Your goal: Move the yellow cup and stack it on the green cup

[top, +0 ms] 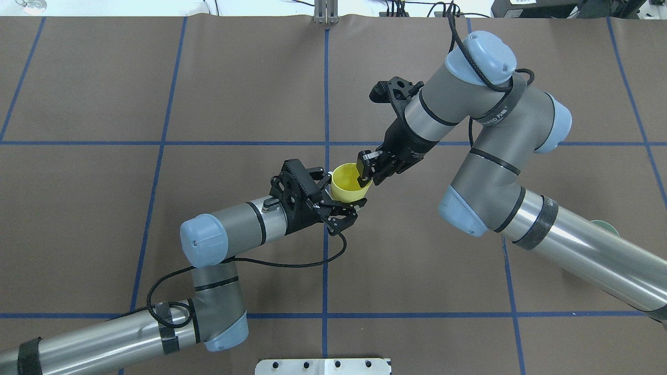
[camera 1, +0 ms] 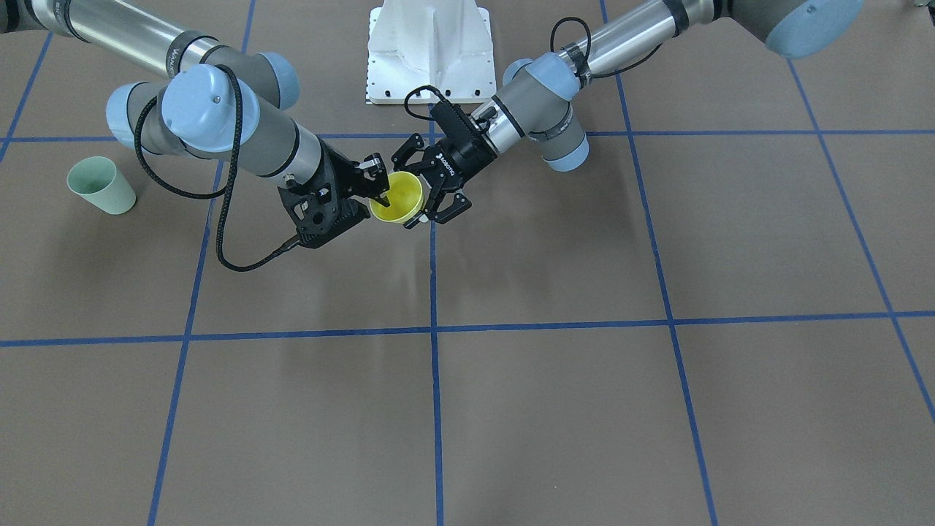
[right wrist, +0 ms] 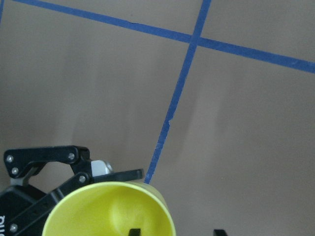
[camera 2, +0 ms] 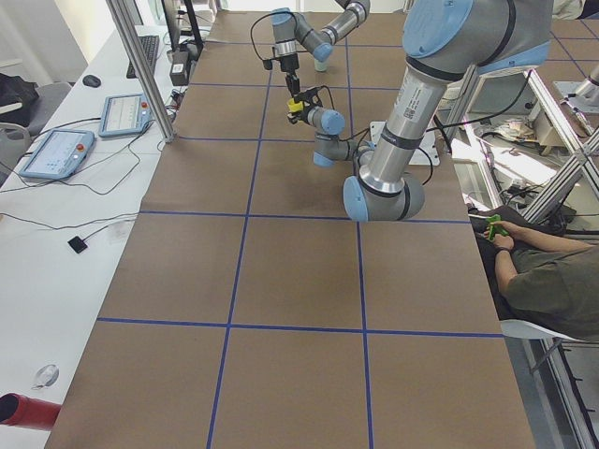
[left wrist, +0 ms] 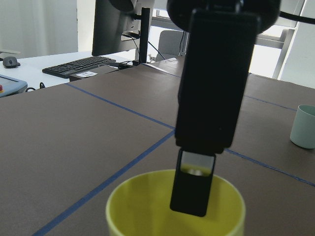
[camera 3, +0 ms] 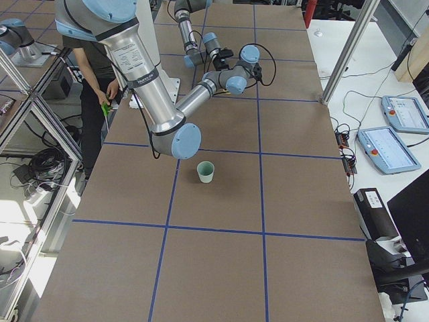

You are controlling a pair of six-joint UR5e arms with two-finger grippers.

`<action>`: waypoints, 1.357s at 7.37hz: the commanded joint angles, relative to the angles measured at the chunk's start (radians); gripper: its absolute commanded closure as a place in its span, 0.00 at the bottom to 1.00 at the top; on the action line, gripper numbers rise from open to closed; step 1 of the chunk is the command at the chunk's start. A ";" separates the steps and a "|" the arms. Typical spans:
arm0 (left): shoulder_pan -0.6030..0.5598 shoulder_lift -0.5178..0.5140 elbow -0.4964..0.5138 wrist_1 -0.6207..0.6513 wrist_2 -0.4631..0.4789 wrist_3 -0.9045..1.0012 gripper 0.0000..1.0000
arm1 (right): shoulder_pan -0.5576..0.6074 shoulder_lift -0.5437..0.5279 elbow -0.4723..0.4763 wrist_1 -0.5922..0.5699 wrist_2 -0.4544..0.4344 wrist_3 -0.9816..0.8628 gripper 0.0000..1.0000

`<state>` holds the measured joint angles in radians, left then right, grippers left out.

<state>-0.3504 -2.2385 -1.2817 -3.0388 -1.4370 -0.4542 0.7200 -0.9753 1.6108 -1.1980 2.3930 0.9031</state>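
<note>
The yellow cup (camera 1: 398, 203) hangs tilted above the table's middle and also shows in the overhead view (top: 348, 185). My left gripper (top: 344, 192) is shut on the cup's body, one finger on each side. My right gripper (top: 369, 174) stands at the cup's far rim, one finger inside the cup and one outside. In the right wrist view (right wrist: 176, 231) its jaws stand apart with the rim between them, so it is open. The green cup (camera 1: 101, 186) stands upright on the table far off on my right side. It also shows in the exterior right view (camera 3: 205, 172).
The white base plate (camera 1: 427, 51) sits at my edge of the table. Blue tape lines (camera 1: 434, 329) grid the brown tabletop. A seated operator (camera 2: 543, 271) is beside the table. Tablets and cables (camera 3: 392, 131) lie beside the table.
</note>
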 commanded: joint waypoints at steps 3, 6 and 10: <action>0.004 -0.012 0.001 0.000 0.003 -0.004 0.41 | -0.001 -0.002 0.001 0.000 0.003 0.000 0.87; 0.004 -0.016 -0.001 0.000 0.003 -0.009 0.01 | 0.001 -0.009 0.009 0.000 0.040 0.000 1.00; 0.005 -0.021 -0.024 0.000 0.003 -0.011 0.00 | 0.058 -0.069 0.044 0.001 0.095 -0.016 1.00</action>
<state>-0.3463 -2.2592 -1.2981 -3.0388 -1.4336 -0.4643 0.7520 -1.0281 1.6494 -1.1968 2.4714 0.8923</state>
